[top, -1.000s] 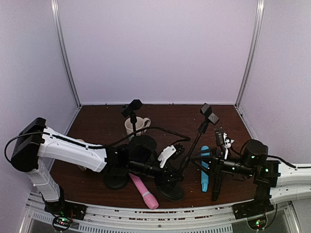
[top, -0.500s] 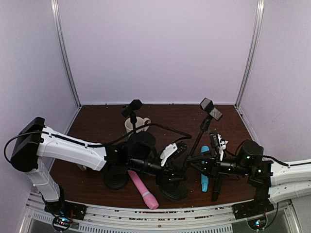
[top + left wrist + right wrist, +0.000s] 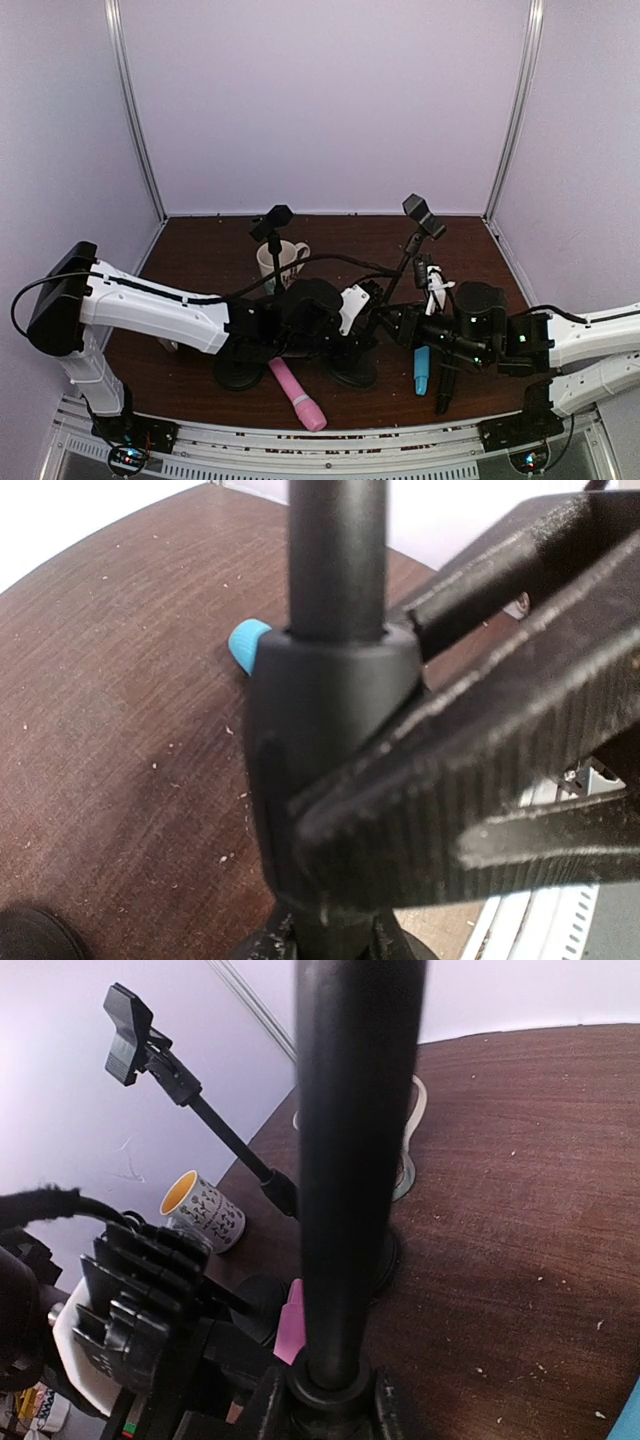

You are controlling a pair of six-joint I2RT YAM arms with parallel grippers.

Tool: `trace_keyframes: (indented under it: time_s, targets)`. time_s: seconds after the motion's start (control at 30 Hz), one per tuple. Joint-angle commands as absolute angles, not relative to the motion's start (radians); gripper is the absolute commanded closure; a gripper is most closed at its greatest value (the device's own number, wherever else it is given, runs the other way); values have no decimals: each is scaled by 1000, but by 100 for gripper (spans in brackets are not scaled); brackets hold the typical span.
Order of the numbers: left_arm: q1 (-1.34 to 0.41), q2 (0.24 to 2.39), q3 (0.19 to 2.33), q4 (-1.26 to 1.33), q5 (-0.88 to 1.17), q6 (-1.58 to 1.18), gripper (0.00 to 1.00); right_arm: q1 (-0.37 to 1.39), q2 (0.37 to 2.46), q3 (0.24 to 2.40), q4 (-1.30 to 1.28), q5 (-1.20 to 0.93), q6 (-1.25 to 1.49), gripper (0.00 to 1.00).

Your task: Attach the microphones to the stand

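Top external: pink microphone (image 3: pixel 295 392), blue microphone (image 3: pixel 421 369), black microphone (image 3: pixel 441 397), two stands (image 3: pixel 275 246) (image 3: pixel 405 270).

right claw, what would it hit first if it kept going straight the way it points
The thin black metal stand pole: the right claw seems shut on it. Just beyond looks like the left claw, depth unclear.

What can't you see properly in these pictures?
Blue microphone: top view, its upper end is under the right arm; left wrist view shows only its tip, behind the stand.
Black microphone: top view, mostly under the right arm.
Pink microphone: right wrist view, just a sliver beside the stand.
White mug: right wrist view, mostly behind the stand.
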State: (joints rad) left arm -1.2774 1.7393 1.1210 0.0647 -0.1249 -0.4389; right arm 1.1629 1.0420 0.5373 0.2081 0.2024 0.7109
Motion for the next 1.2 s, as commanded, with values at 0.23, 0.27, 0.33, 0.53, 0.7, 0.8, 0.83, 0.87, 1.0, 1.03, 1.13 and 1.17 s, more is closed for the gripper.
trace_keyframes:
  time_s: [0.23,0.27,0.33,0.53,0.7,0.8,0.83,0.87,1.0,1.03,1.13,1.17]
  targets:
    - [-1256,1633,986,392,159,-369,100,1128,763,220,575,-120,487,37]
    - [-1258,1631,981,412,198,-361,100,1127,737,206,579,-135,475,40]
    - [-1257,1630,975,443,254,-358,100,1126,703,192,580,-152,457,45]
    - [-1257,1654,997,490,350,-357,100,1118,740,216,605,-218,441,49]
    - [-1257,1673,1022,476,387,-360,100,1117,811,232,685,-262,461,54]
    - [-1258,1673,1022,462,387,-359,100,1115,837,234,732,-280,473,58]
    - [-1257,1671,1022,460,387,-359,100,1117,841,236,739,-283,474,60]
    - [-1258,1671,1021,457,385,-359,100,1115,847,238,746,-283,474,62]
    - [-1259,1674,1020,451,383,-360,100,1115,860,249,756,-288,476,66]
    - [-1259,1675,1020,451,383,-360,100,1116,863,252,756,-288,476,66]
    - [-1259,1678,1021,452,380,-360,100,1116,873,258,753,-286,480,72]
    - [-1259,1679,1024,447,375,-360,100,1116,878,260,755,-285,482,76]
